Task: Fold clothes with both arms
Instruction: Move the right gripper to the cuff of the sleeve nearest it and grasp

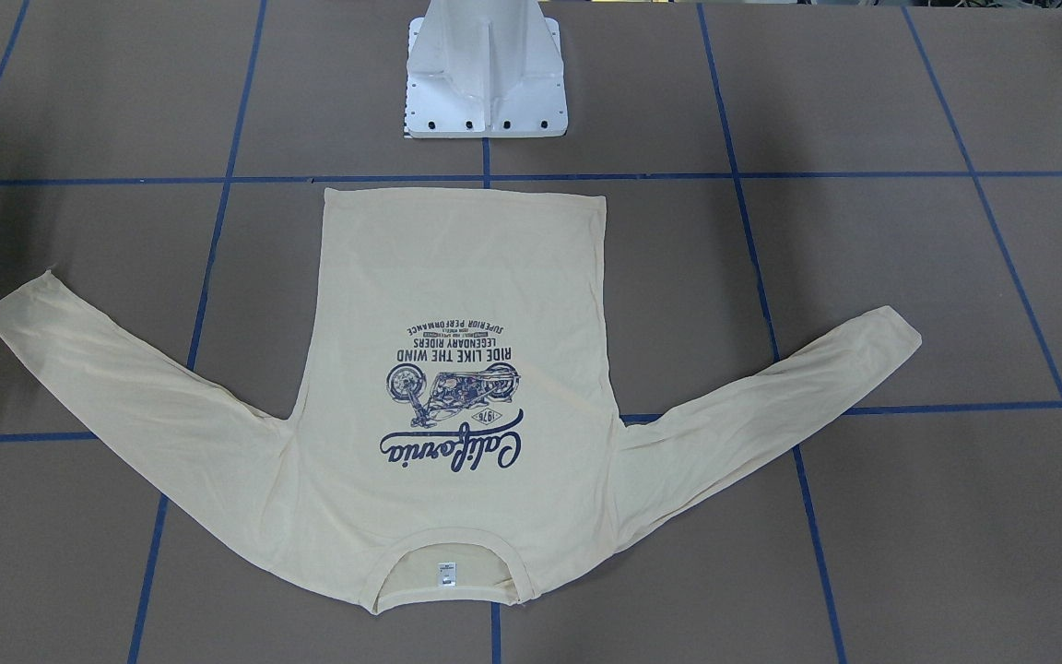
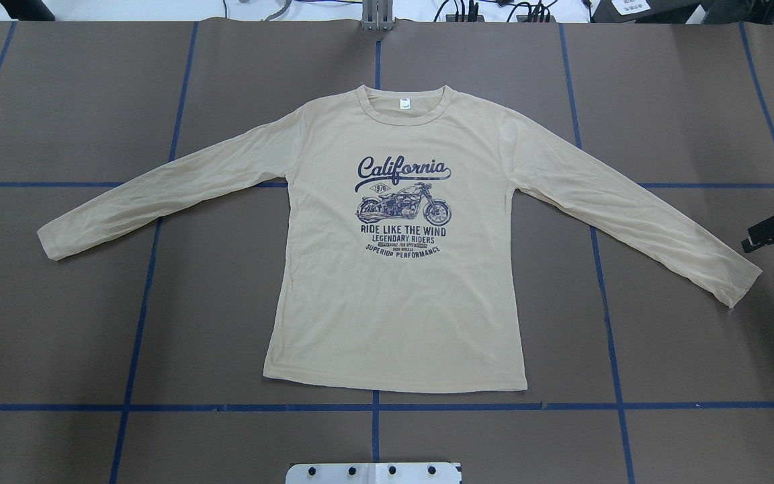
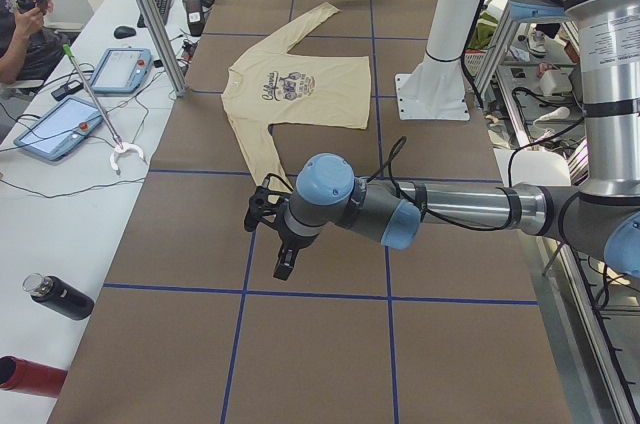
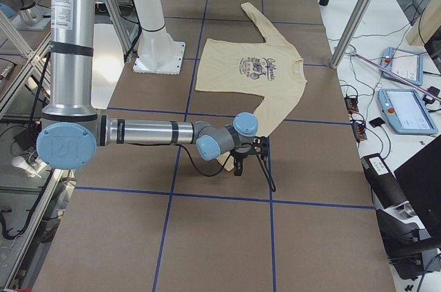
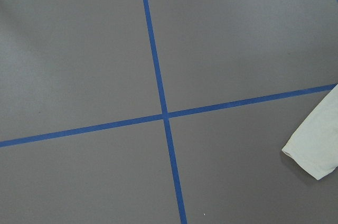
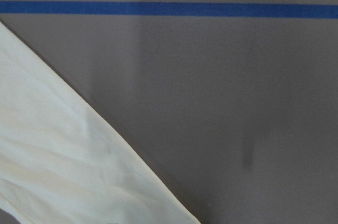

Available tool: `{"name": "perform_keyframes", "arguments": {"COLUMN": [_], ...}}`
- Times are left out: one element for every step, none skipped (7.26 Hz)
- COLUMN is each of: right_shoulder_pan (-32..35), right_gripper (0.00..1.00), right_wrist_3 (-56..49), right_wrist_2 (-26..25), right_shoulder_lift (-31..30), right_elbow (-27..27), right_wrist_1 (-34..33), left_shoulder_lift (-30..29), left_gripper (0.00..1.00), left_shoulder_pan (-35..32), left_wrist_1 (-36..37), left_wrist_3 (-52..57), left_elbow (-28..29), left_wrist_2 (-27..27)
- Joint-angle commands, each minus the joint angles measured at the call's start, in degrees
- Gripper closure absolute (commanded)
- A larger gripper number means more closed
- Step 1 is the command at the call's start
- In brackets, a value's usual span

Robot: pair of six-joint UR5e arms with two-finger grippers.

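The pale cream T-shirt (image 2: 394, 302) lies flat on the brown table (image 2: 58, 323), print up. Its hem is towards the white pedestal base (image 1: 485, 74), its neck is away from it, and both long sleeves are spread out to the sides.

The right gripper (image 2: 760, 236) hangs just beside the cuff (image 2: 740, 286) of the sleeve on the robot's right. Its jaws are spread wide, a little above the table. In its wrist view the sleeve (image 6: 63, 155) fills the lower left, with bare table and a blue tape line (image 6: 169, 8) beyond.

The left gripper (image 3: 283, 254) points down over bare table, just past the end of the other sleeve's cuff (image 2: 51, 242) and apart from it. It shows only in the side view, with its jaws spread wide. Its wrist camera sees a crossing of tape lines, with that cuff at the lower right edge.

The shirt's body lies between the two sets of jaws, well apart from both.
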Motion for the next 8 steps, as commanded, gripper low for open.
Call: {"name": "perform_keyframes", "arguments": {"right_shoulder_pan": [-1.2, -1.65, -2.35, -2.79, -2.79, -3.05, -3.06, -3.06], "right_gripper": [0.13, 0.15, 0.15, 0.17, 0.19, 0.22, 0.33, 0.58], "right_wrist_3": [0.04, 0.04, 0.04, 0.04, -0.05, -0.05, -0.05, -0.05], "right_wrist_2": [-0.07, 0.28, 0.02, 0.02, 0.11, -0.07, 0.02, -0.07], "right_shoulder_lift": [-0.26, -0.6, -0.61, -0.61, -0.7, -1.04, -1.05, -1.13], "right_elbow": [-0.74, -1.7, -1.71, -2.32, -2.33, -2.59, -2.59, -2.68], "right_wrist_1": [1.11, 1.2, 1.2, 1.2, 1.2, 1.2, 1.2, 1.2], "left_shoulder_lift": [0.0, 0.0, 0.0, 0.0, 0.0, 0.0, 0.0, 0.0], "left_gripper": [0.0, 0.0, 0.0, 0.0, 0.0, 0.0, 0.0, 0.0], "left_shoulder_pan": [0.01, 0.01, 0.01, 0.01, 0.01, 0.01, 0.01, 0.01], "left_wrist_1": [-0.08, -0.08, -0.08, -0.08, -0.08, -0.08, -0.08, -0.08], "left_wrist_3": [-0.01, -0.01, -0.01, -0.18, -0.19, -0.27, -0.36, -0.36], "left_elbow": [0.06, 0.06, -0.03, -0.12, -0.12, -0.21, -0.12, -0.12], "left_wrist_2": [0.0, 0.0, 0.0, 0.0, 0.0, 0.0, 0.09, 0.09]}}
